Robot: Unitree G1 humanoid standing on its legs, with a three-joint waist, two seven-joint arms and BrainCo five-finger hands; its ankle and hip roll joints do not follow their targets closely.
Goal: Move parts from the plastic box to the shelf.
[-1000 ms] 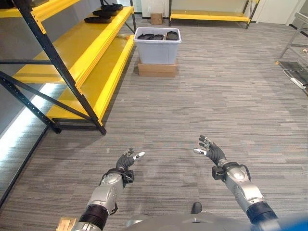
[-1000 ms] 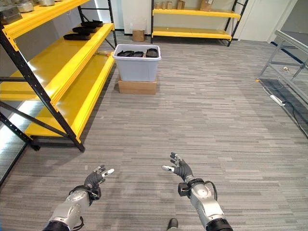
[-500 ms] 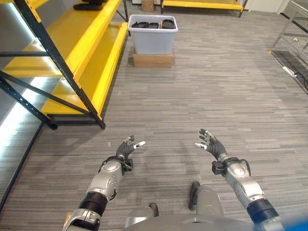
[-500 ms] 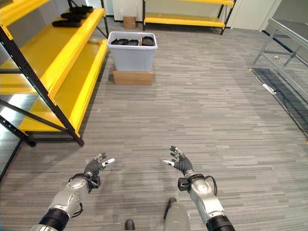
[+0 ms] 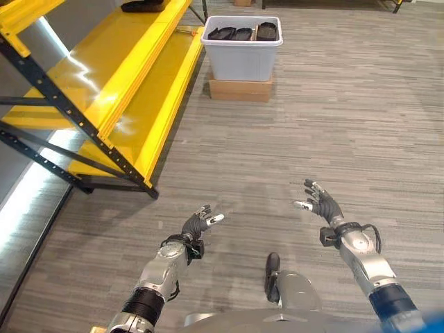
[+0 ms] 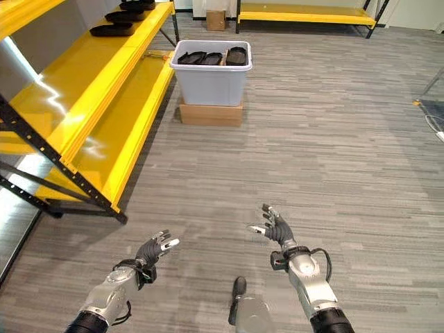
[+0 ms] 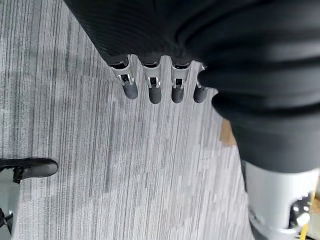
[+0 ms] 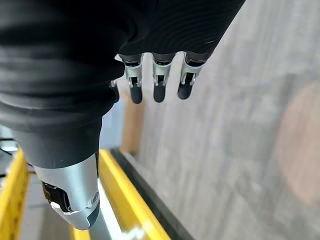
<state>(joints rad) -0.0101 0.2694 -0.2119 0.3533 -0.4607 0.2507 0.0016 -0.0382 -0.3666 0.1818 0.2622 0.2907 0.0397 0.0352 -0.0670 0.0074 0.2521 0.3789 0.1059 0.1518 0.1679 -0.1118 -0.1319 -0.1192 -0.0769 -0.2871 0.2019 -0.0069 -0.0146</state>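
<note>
A pale grey plastic box (image 5: 242, 57) stands far ahead on a flat cardboard box (image 5: 240, 90), holding several black parts (image 6: 211, 58). More black parts (image 6: 113, 29) lie on the yellow shelf (image 5: 104, 69) at the far left. Low in front of me, my left hand (image 5: 196, 225) and my right hand (image 5: 320, 205) hover above the carpet, both open and holding nothing. Relaxed fingers (image 7: 150, 90) show in the left wrist view, and straight fingers (image 8: 158, 82) in the right wrist view.
The yellow rack's black diagonal braces and foot (image 5: 148, 190) reach onto the floor at the left. A second yellow shelf (image 6: 309, 14) runs along the back wall, with a small cardboard box (image 6: 215, 20) on the floor by it. Grey carpet lies between me and the plastic box.
The camera has moved: the whole scene has shifted, and the box and rack now sit further right and closer. Both hands stay open and empty, slightly higher than before.
</note>
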